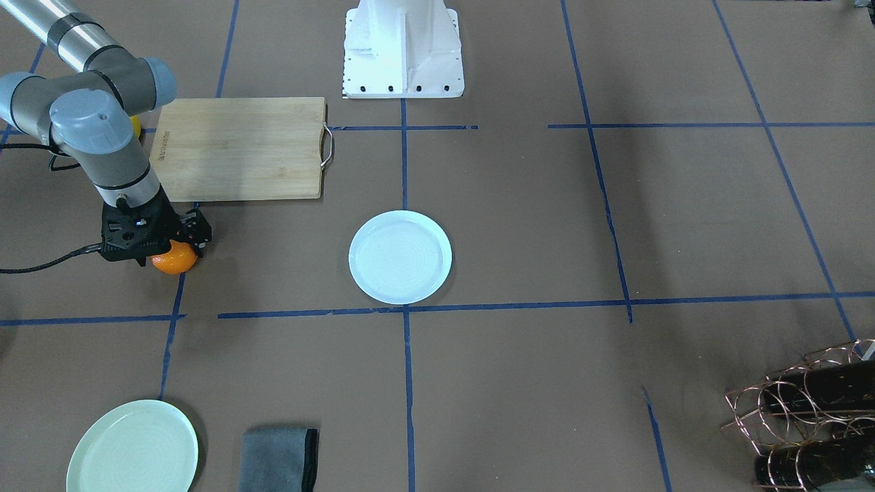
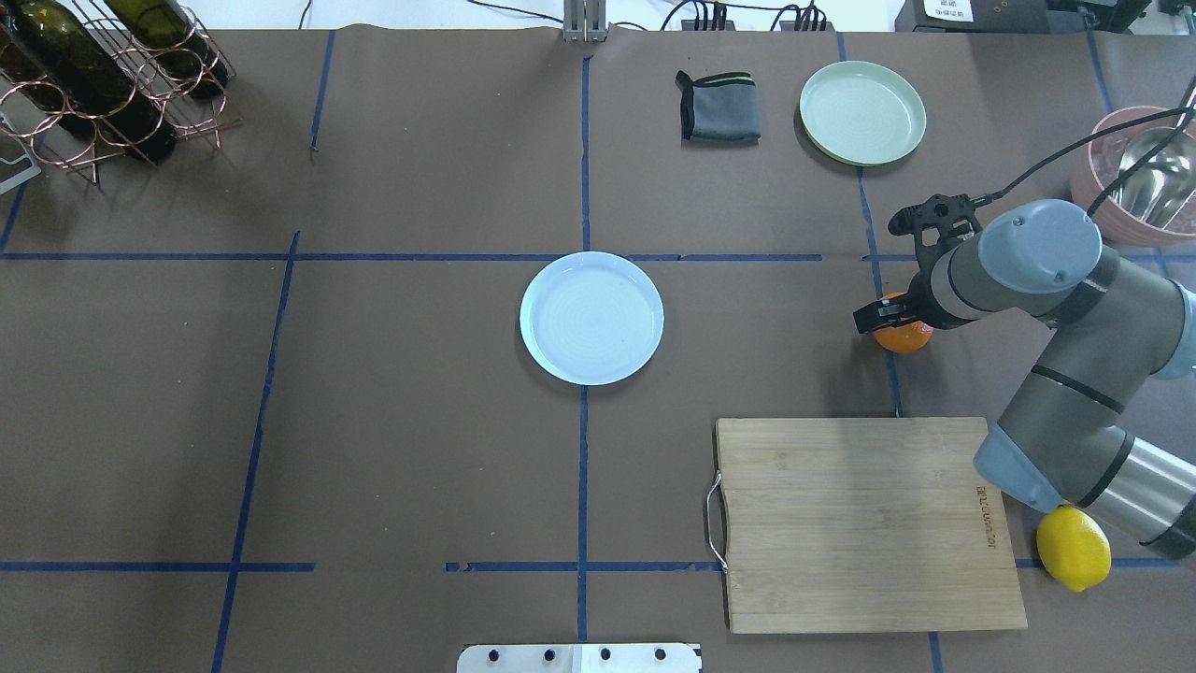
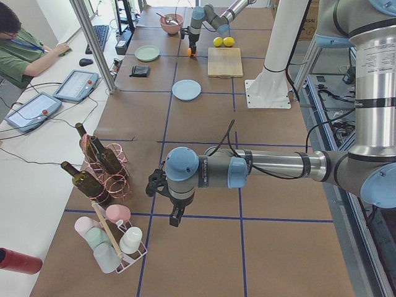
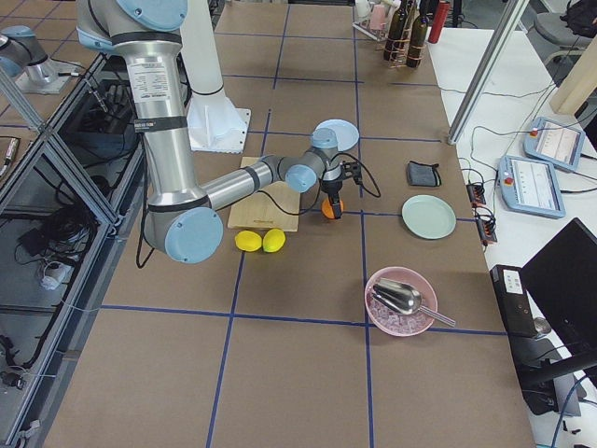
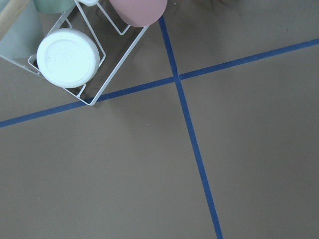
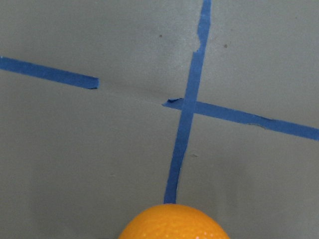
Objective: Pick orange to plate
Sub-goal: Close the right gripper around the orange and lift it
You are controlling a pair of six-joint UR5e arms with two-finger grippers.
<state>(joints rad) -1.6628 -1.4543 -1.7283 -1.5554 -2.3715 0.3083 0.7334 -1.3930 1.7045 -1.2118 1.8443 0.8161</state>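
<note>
Orange (image 1: 175, 260) at right pincer (image 1: 171, 249), apart from plate (image 1: 400, 257); scoop (image 2: 1154, 178) in pink bowl (image 2: 1089, 187).

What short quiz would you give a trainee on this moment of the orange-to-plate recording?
1. True or false: the orange lies on the white plate.
2. Which thing sits right beside the mint-green plate? A) folded grey cloth B) wine-bottle rack C) wooden cutting board
3. Which arm has its jaws at the orange?

Key:
1. False: the orange is on the table, well apart from the white plate.
2. A.
3. The right arm.
</note>
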